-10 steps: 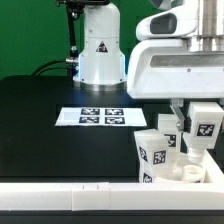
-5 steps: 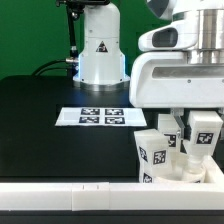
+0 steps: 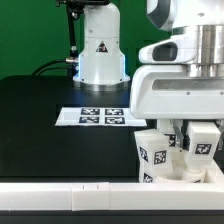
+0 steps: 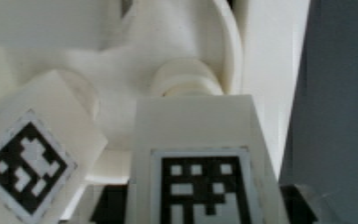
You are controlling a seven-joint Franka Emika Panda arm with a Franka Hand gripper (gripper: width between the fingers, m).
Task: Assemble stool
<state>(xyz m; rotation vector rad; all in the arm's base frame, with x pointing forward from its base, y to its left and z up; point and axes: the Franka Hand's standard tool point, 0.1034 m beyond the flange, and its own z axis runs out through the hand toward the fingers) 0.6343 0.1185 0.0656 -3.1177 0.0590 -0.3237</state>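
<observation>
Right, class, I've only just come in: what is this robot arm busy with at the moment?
The arm is putting a small white stool together. Its gripper is down at the stool, at the exterior view's right near the table's front edge, closed on one tagged leg standing above the round seat. Another tagged leg already stands upright beside it. The marker board lies flat further back on the black table, untouched.
</observation>
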